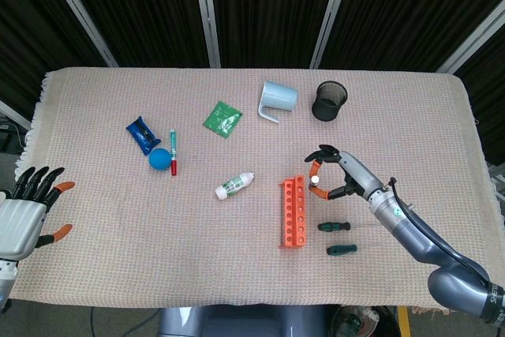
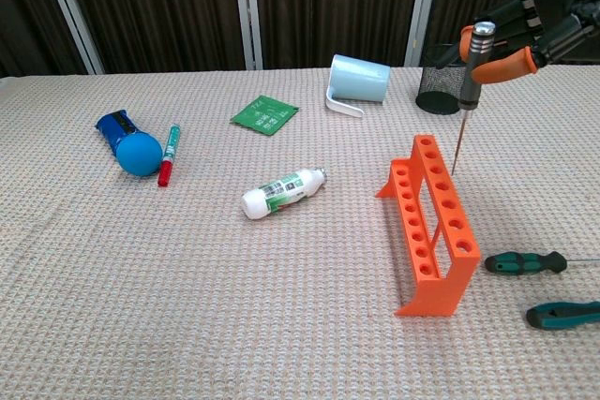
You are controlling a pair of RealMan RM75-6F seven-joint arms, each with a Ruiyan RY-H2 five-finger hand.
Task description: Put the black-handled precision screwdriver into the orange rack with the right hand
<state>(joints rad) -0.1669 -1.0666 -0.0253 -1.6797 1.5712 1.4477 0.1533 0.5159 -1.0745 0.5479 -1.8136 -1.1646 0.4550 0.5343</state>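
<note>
Chest view: screwdriver [image 2: 470, 70] upright, tip down.

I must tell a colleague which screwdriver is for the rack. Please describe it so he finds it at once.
Find the orange rack right of the table's centre. Above its far end, the right hand holds the precision screwdriver upright, tip down. The two green-handled screwdrivers lie flat on the cloth.

Precision screwdriver [image 2: 471, 65]: black handle, silver cap, thin shaft; upright, tip down, airborne above rack's 1 o'clock end.
Orange rack [image 2: 429, 222]: perforated, standing, holes unfilled.
</note>
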